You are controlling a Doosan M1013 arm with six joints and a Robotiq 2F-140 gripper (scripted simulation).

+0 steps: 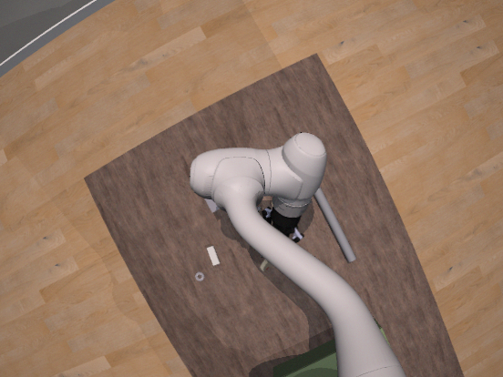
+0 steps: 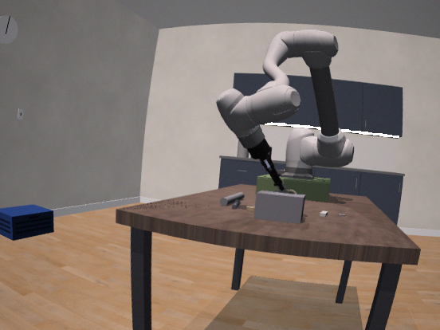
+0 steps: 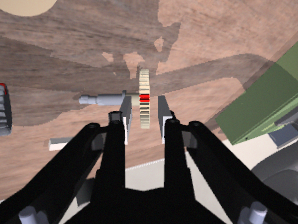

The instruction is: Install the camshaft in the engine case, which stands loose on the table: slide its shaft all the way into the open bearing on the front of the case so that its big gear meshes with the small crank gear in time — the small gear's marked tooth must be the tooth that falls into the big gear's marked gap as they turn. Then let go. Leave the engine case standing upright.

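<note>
The camshaft (image 3: 144,80) (image 1: 263,265) lies flat on the table. It has a cream big gear with a red mark and a grey shaft pointing left in the wrist view. My gripper (image 3: 144,106) (image 2: 280,186) reaches down over it. The two finger pads stand on either side of the big gear with a gap on each side, and they grip nothing. The left pad overlaps the shaft. The grey engine case (image 2: 279,207) stands upright on the table, and the arm mostly hides it from above. Its small crank gear (image 3: 4,115), with a red mark, shows at the left edge of the wrist view.
A long grey cylinder (image 1: 334,224) (image 2: 232,198) lies on the dark wooden table (image 1: 159,205) (image 2: 199,215). A small white block (image 1: 212,255) (image 2: 324,214) and a washer (image 1: 199,273) (image 2: 341,214) lie apart from it. The green robot base (image 3: 255,105) (image 2: 315,189) stands at the table's far edge.
</note>
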